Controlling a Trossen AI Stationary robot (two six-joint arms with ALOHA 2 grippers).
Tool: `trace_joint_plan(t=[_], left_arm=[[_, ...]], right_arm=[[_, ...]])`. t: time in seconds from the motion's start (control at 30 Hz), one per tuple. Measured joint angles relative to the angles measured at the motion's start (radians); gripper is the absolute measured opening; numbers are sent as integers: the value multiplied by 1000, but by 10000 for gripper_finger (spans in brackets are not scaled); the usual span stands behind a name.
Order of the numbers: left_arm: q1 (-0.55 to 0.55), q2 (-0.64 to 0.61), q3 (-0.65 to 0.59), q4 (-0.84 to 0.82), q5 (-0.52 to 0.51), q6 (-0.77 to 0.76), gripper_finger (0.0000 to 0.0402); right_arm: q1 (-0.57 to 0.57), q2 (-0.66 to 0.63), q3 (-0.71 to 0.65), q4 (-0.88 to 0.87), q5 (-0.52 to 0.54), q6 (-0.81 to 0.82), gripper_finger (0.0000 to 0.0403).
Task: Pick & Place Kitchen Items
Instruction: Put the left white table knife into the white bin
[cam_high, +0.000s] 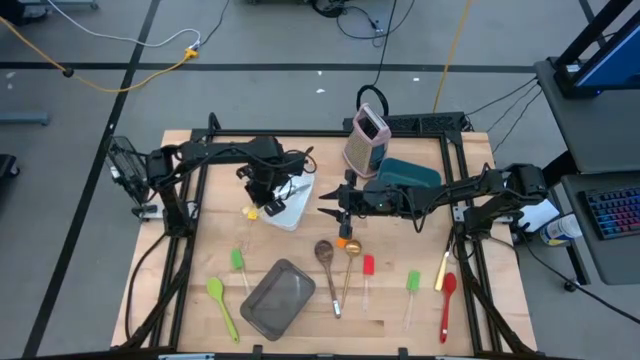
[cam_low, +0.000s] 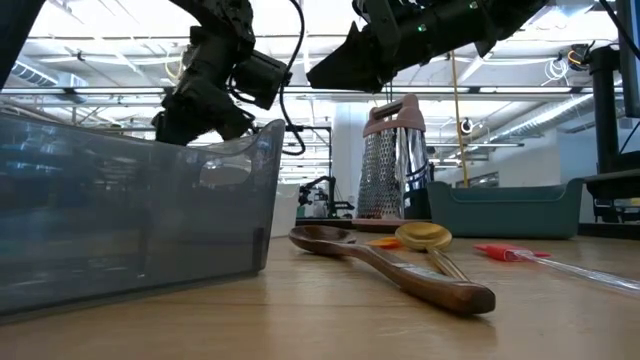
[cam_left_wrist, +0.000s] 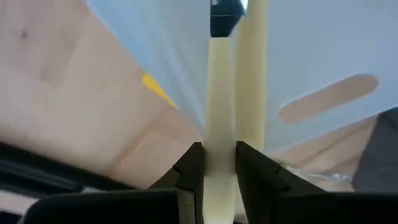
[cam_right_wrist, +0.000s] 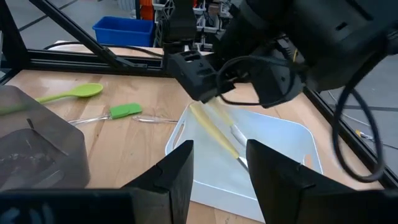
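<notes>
My left gripper (cam_high: 268, 196) hangs over the white tray (cam_high: 292, 214), shut on a pale cream-handled utensil (cam_right_wrist: 214, 134). A second pale stick (cam_left_wrist: 252, 74) lies close beside it. My right gripper (cam_right_wrist: 221, 180) waits open and level just right of the tray, with nothing between its fingers. On the near half of the table lie green spatulas (cam_high: 238, 262) (cam_high: 222, 305) (cam_high: 412, 284), a wooden spoon (cam_high: 325, 254), a gold spoon (cam_high: 351, 258), a red spatula (cam_high: 368, 268), a yellow-handled knife (cam_high: 441, 270) and a red spoon (cam_high: 447, 300). My left gripper pinches the cream handle (cam_left_wrist: 220, 155) between its two fingers. The fingers come from above, slanting steeply down, and the utensil runs on past them along their line. It slants down into the tray; its lower end (cam_right_wrist: 235, 152) is at the tray's floor.
A grey pan (cam_high: 278, 297) sits at the near middle. The pink-and-steel grater (cam_high: 365, 140) and a teal bin (cam_high: 405, 175) stand at the back, behind my right arm. A small yellow piece (cam_high: 250, 212) lies left of the tray and an orange one (cam_high: 347, 243) below my right gripper.
</notes>
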Motion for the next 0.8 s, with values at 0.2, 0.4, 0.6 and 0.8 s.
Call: trace_joint_plan(t=[0.2,0.4,0.6,0.8], left_arm=[[26,0,0,62,0,44,71],[40,0,0,83,0,50,72],[39,0,0,85,0,47,72],[39,0,0,164,0,17,72]], right_arm=[[0,0,0,0,0,0,141],[0,0,0,-1,0,0,141],[0,0,0,-1,0,0,141],[0,0,0,-1,0,1,141]])
